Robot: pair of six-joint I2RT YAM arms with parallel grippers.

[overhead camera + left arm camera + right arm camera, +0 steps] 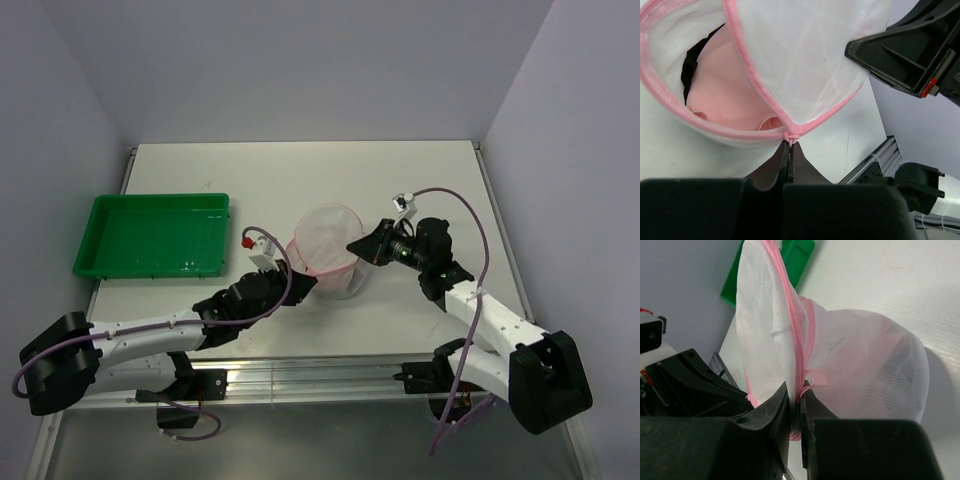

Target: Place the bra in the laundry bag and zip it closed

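- Counts step 1 as done: shows the bra (735, 95) as pale pink fabric lying inside the laundry bag (327, 240), with a dark strip beside it.
- Finds the laundry bag standing near the middle of the desk (300, 170), between the 2 arms and well apart from the green tray (155, 235) on the left.
- Leaves step 2 open: round mesh lid tilted up, mouth gaping toward the left wrist camera, tracks of the zipper apart along the rim in view.
- Pinches what looks like the zipper pull (791, 137) in the left hand (790, 150), closed down narrow, right where the 2 pink tracks meet.
- Clamps the pink trim (799, 365) in the right hand (799, 407), likewise narrow, on the opposite side of the bag, probably as an anchor.
- Judges the zip to be at or near its start; cannot tell how much of the hidden rim is joined.
- Left to do: running the pull round the rim until the lid lies shut.
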